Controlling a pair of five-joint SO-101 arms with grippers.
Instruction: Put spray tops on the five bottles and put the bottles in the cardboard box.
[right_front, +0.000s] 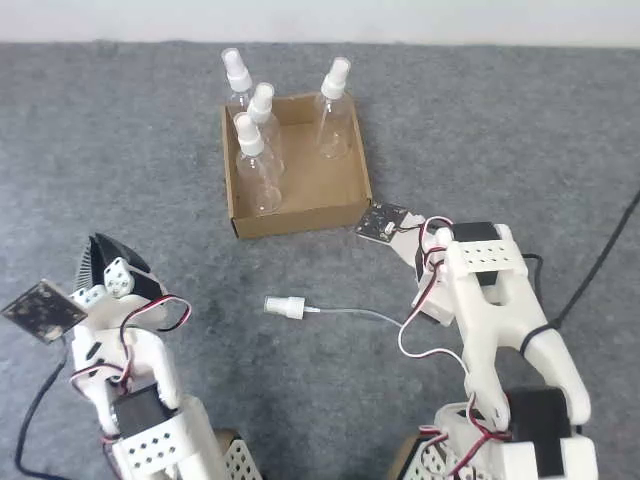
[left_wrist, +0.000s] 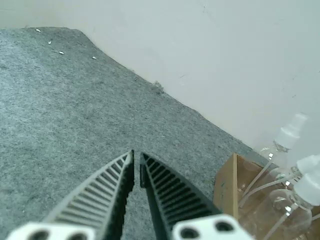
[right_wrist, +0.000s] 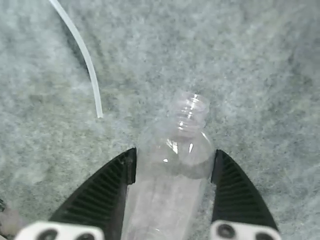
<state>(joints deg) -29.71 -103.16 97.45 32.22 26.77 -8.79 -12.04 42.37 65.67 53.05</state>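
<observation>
Ribbed right hand (right_wrist: 174, 153) clamps clear capless bottle (right_wrist: 171, 187); left hand (left_wrist: 137, 156) pinched closed, empty.

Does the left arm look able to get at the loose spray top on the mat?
Probably yes: the spray top lies alone on bare mat beside that arm, nothing over it, and the left pincer is shut and empty.

White arms (right_front: 490, 300), black ribbed end effectors (left_wrist: 137, 156)
</observation>
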